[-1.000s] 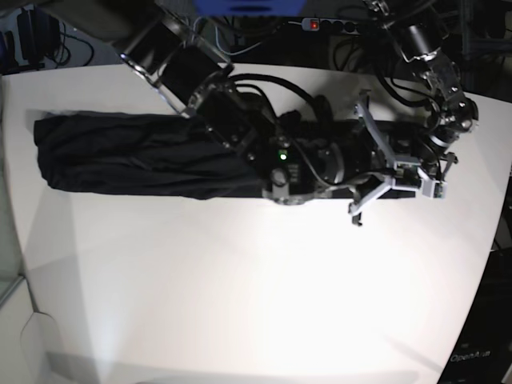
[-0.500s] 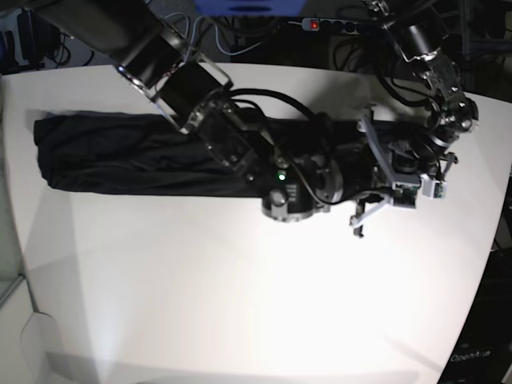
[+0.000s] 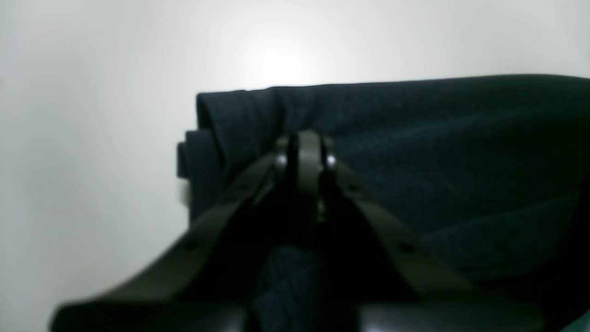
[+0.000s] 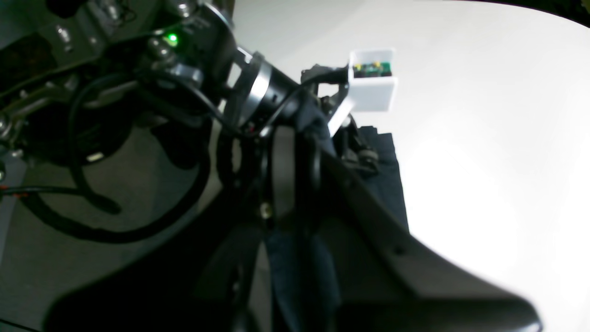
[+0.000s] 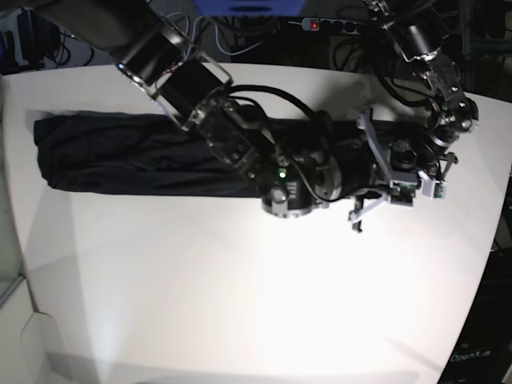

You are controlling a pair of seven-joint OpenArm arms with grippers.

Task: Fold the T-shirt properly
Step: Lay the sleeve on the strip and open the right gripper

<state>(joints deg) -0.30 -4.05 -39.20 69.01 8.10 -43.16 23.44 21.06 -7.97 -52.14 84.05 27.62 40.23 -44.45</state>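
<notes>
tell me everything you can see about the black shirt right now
The T-shirt is plain black, of thin, smooth fabric, folded into a long narrow band that lies flat across the far side of the white table, creased along its length. Its end on the base view's left is free; the other runs under both arms. The left wrist view shows layered folds at one end, with that gripper's fingers shut on the cloth.

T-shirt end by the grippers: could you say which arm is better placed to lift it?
Probably left: left gripper pinches the T-shirt near its end; right arm stretches across it.
</notes>
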